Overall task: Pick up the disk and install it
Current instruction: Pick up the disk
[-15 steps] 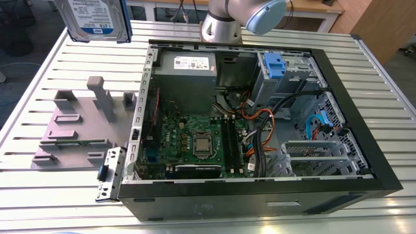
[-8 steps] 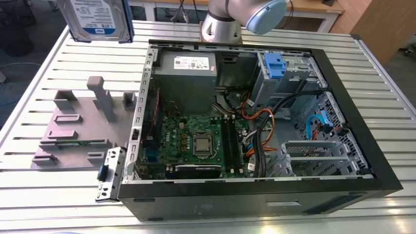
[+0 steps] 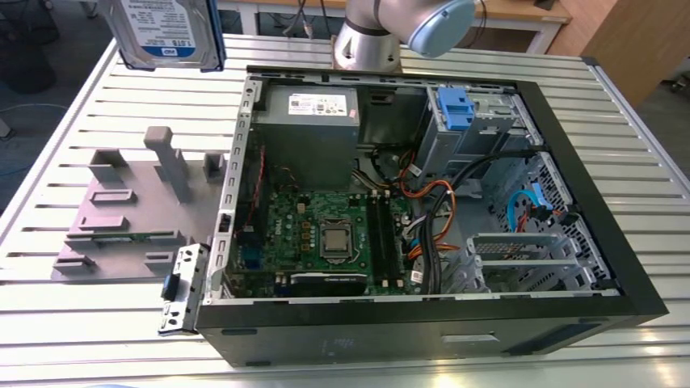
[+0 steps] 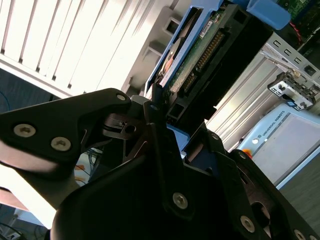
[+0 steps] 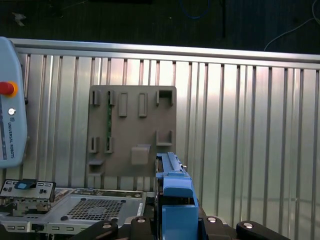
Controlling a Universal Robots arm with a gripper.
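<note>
In the exterior view, the disk [image 3: 168,34] is being held aloft at about eleven o'clock. Its label is being turned toward the camera, its long axis is being kept upright, and it is well above the slatted table [image 3: 97,323]. A grey fixture plate [image 3: 124,218] is being seen at six o'clock from the disk. The open computer case [image 3: 431,331] is being shown lying on its side, with its blue-latched drive bay [image 3: 453,109] at roughly three o'clock from the disk, well apart. In the second wrist view, one end of the disk is being pinched between the jaws of the gripper [image 4: 175,115]. The drive is being carried straight out from the fingertips, in line with them.
</note>
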